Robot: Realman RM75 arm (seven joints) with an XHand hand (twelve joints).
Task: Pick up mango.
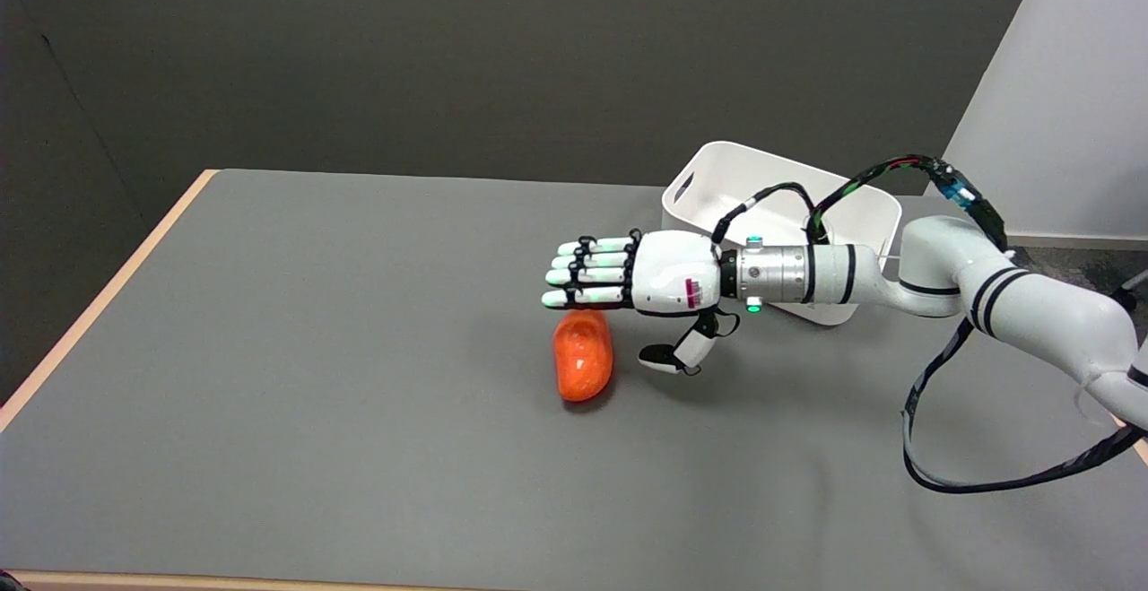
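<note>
One open right hand (641, 286) holds nothing; its straight fingers (592, 273) hang over the shiny orange mango (583, 356) mid-table. Lower it, then wrap fingers and thumb around.

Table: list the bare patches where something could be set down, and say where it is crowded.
Bare: the table's whole left part, from the wooden left edge to the mango, and the near strip below the mango. Crowded: the middle right, where the right hand hangs open over the mango, with the white bin behind its arm.
</note>
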